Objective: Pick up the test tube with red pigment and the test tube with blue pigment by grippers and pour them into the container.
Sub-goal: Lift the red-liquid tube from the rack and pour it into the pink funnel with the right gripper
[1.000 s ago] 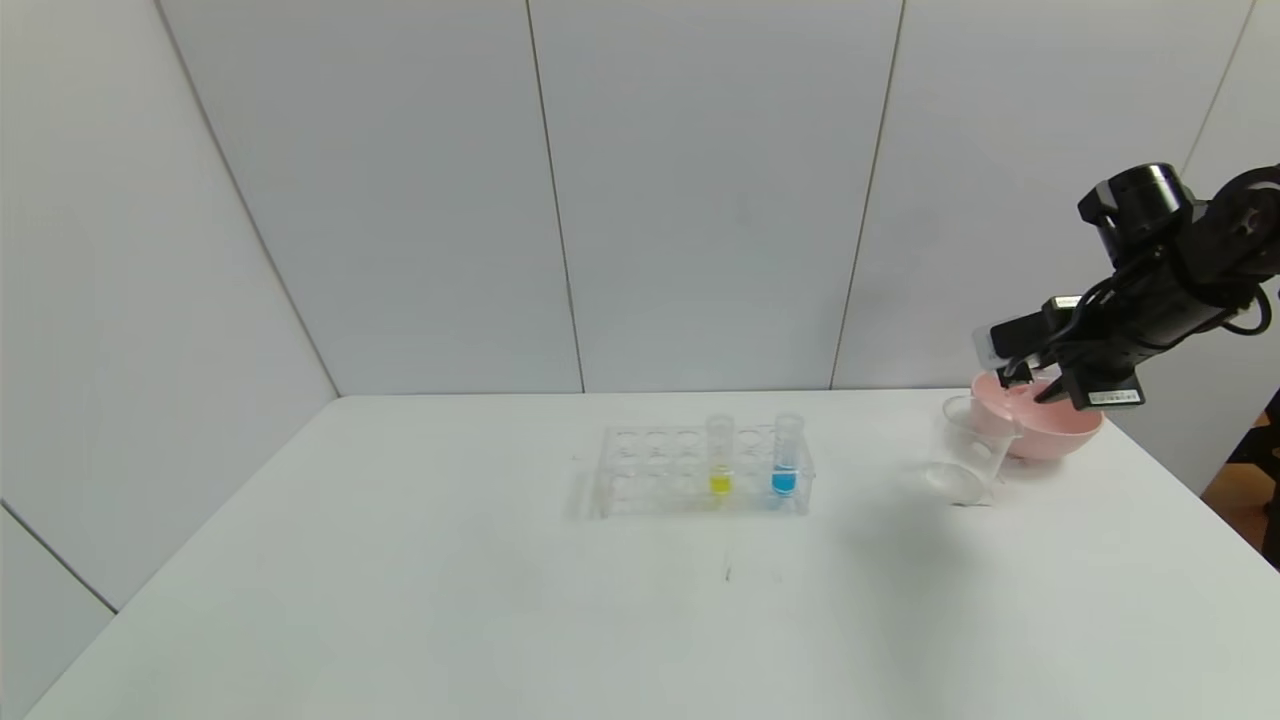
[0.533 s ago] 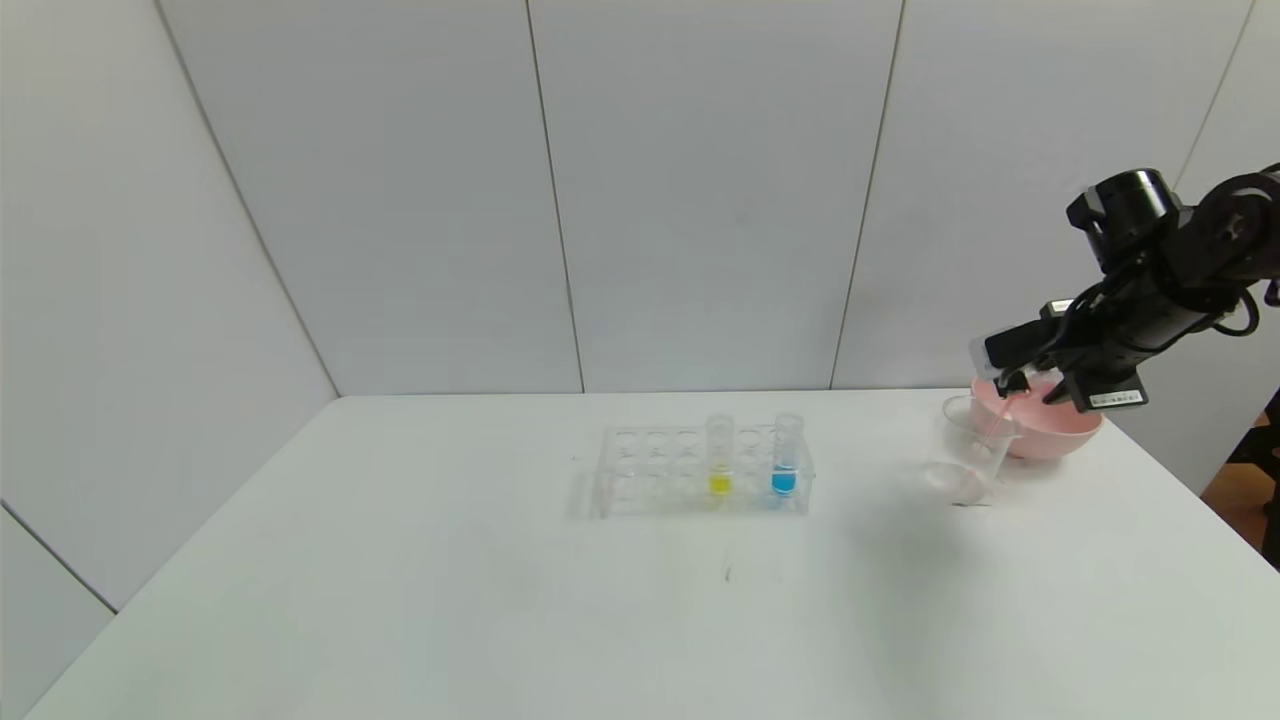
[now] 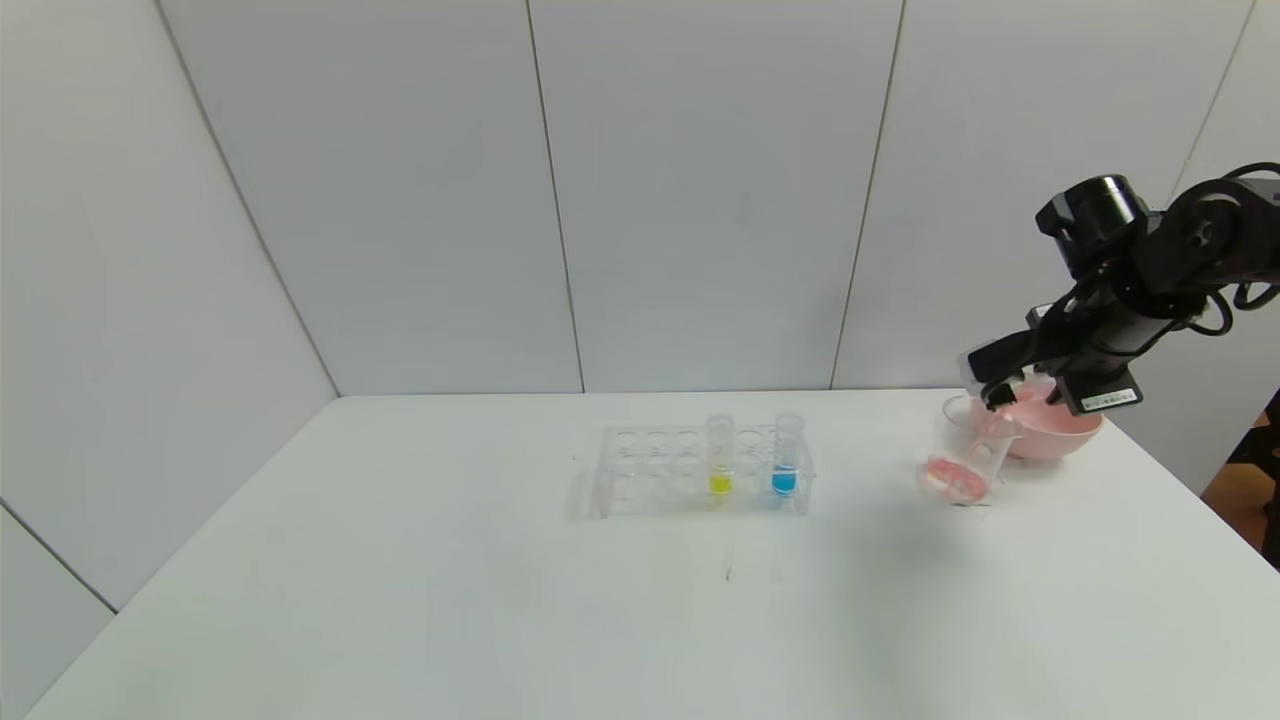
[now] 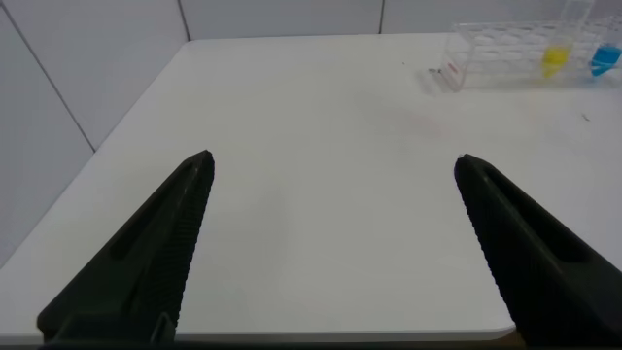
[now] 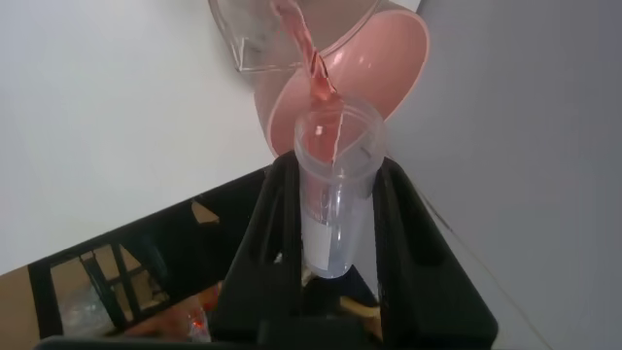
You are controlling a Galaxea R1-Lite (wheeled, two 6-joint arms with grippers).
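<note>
My right gripper is shut on the test tube with red pigment, tilted mouth-down over the container. A thin red stream runs from the tube's mouth into the clear beaker, and red liquid lies on its bottom. The test tube with blue pigment stands upright in the clear tube rack at mid-table, next to a tube with yellow liquid. My left gripper is open and empty over bare table near the left edge, far from the rack.
A pink bowl stands just behind the beaker, under my right arm; it also shows in the right wrist view. White wall panels close the back and left sides. The table's right edge lies a little beyond the bowl.
My right gripper has tipped the red tube further and shifted slightly left. Red liquid now runs into the beaker, which looked empty one second ago.
</note>
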